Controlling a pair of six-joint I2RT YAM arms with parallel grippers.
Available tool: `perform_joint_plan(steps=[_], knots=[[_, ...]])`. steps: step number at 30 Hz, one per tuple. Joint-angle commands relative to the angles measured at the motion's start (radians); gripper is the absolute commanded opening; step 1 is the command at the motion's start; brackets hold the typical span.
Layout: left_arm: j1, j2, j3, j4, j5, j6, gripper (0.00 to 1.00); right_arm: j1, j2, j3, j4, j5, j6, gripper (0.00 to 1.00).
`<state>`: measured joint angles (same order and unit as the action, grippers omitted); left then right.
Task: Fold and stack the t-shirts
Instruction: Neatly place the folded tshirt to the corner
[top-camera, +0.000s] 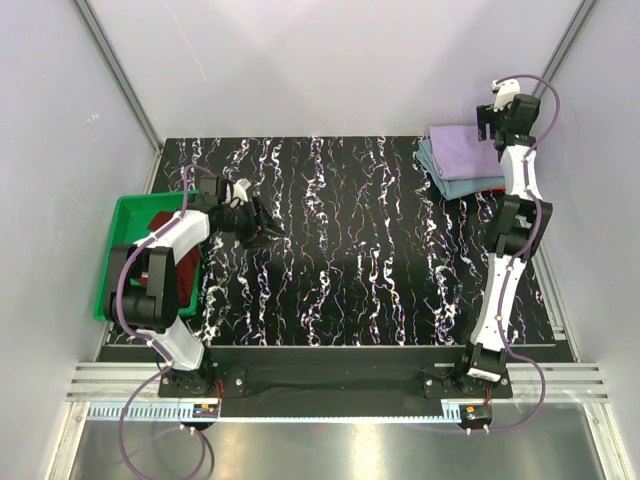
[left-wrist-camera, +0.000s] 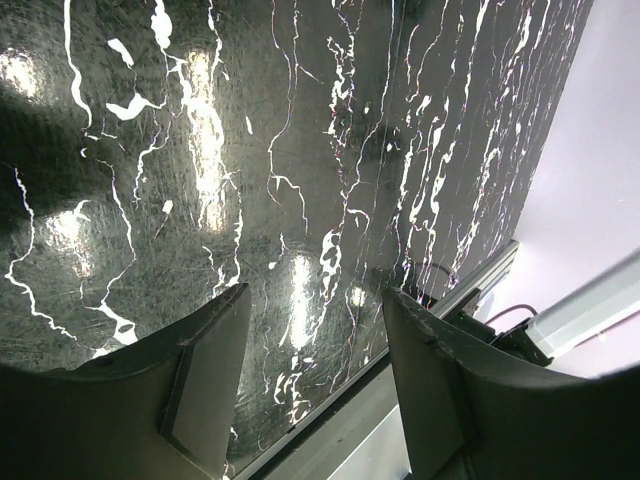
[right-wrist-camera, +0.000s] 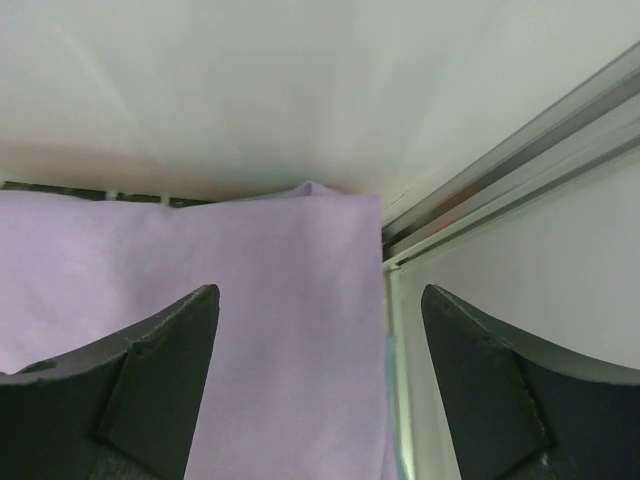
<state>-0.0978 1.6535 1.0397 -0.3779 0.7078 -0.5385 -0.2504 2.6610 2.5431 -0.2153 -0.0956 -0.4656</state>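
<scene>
A folded lavender t-shirt (top-camera: 462, 148) lies on top of a folded teal-blue t-shirt (top-camera: 465, 186) in the table's far right corner. My right gripper (top-camera: 493, 118) hovers over the stack's far right edge, open. In the right wrist view the lavender cloth (right-wrist-camera: 250, 300) lies flat below the right gripper (right-wrist-camera: 320, 345), with nothing between the fingers. The dark maroon t-shirt (top-camera: 176, 262) lies crumpled in the green tray. My left gripper (top-camera: 258, 222) is just right of the tray, above bare table. It shows open and empty in the left wrist view (left-wrist-camera: 315, 345).
The green plastic tray (top-camera: 122, 228) sits at the table's left edge. White walls close in the back and both sides, and a metal frame rail (right-wrist-camera: 500, 170) runs close to the stack. The black marbled tabletop (top-camera: 350, 240) spans the middle.
</scene>
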Motion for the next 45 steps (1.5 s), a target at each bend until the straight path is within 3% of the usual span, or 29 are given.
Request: perform_joint_plan(steps=[1, 5, 7, 10, 13, 22, 29, 43, 45], knots=[[0.006, -0.050, 0.042, 0.016, 0.035, 0.017, 0.60, 0.040, -0.237, -0.126, 0.091, -0.024, 0.110, 0.89], [0.006, -0.098, 0.074, -0.013, 0.056, 0.034, 0.62, 0.092, -0.341, -0.291, 0.045, -0.035, 0.062, 0.81], [0.006, -0.129, 0.091, -0.042, 0.074, 0.057, 0.62, 0.117, -0.377, -0.342, -0.045, -0.077, 0.044, 0.67], [0.006, -0.187, 0.105, -0.067, 0.041, 0.071, 0.64, 0.147, -0.453, -0.486, -0.065, -0.098, 0.010, 0.55], [0.006, -0.228, 0.085, -0.049, 0.038, 0.055, 0.64, 0.168, -0.515, -0.615, -0.019, -0.075, -0.007, 0.55], [0.006, -0.267, 0.036, -0.004, 0.036, 0.040, 0.64, 0.169, -0.420, -0.624, -0.101, -0.133, 0.067, 0.55], [0.006, -0.248, 0.036, 0.007, 0.059, 0.037, 0.64, 0.207, -0.437, -0.695, -0.067, -0.081, 0.012, 0.64], [0.009, -0.235, 0.029, 0.027, 0.097, 0.022, 0.63, 0.278, -0.421, -0.716, -0.056, 0.174, -0.123, 0.53], [0.009, -0.238, 0.028, 0.028, 0.099, 0.022, 0.63, 0.287, -0.423, -0.718, -0.052, 0.206, -0.140, 0.45]])
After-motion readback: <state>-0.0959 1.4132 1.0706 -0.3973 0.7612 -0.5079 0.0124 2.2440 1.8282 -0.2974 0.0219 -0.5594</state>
